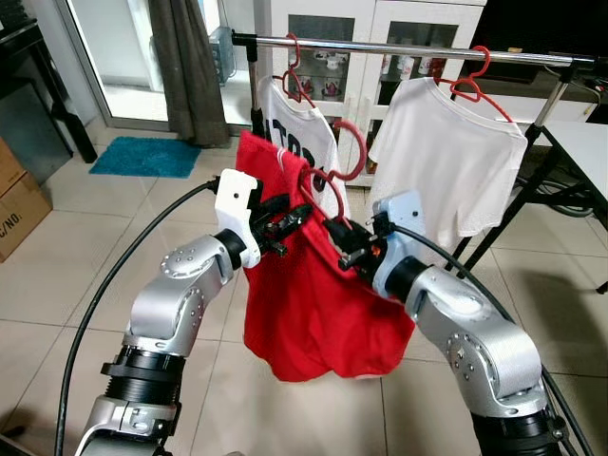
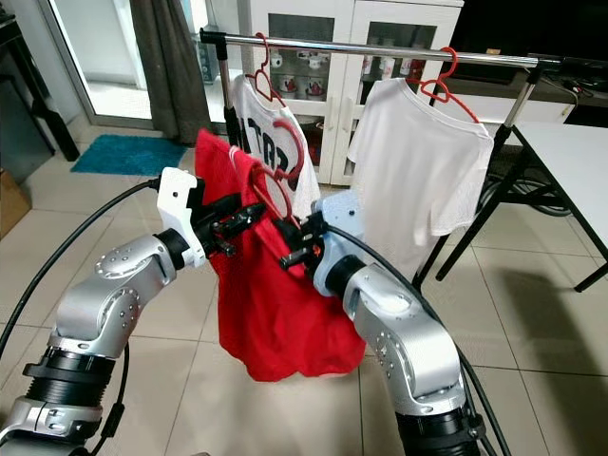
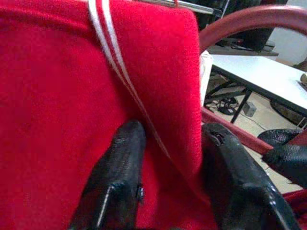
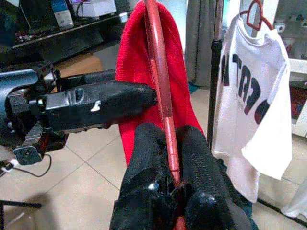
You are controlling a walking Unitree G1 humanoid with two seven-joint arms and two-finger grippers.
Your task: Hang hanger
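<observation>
The red hanger (image 4: 160, 86) with its red shirt (image 1: 304, 313) is held mid-frame, below the rail (image 1: 418, 47), not yet hooked; right gripper (image 4: 175, 158) jaws are clamped on the hanger, left gripper (image 3: 172, 158) jaws open around the shirt's edge.

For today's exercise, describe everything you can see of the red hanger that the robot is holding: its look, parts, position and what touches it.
The red hanger is thin, smooth and glossy, probably plastic or coated wire. Its curved hook rises free below the metal rail, not yet hung on it. A red shirt hangs from it in front of the robot. The right claw is shut on the hanger's bar, which runs between its fingers. The left claw is open around the shirt's cloth at the hanger's other side. Most of the frame is hidden under the cloth.
</observation>
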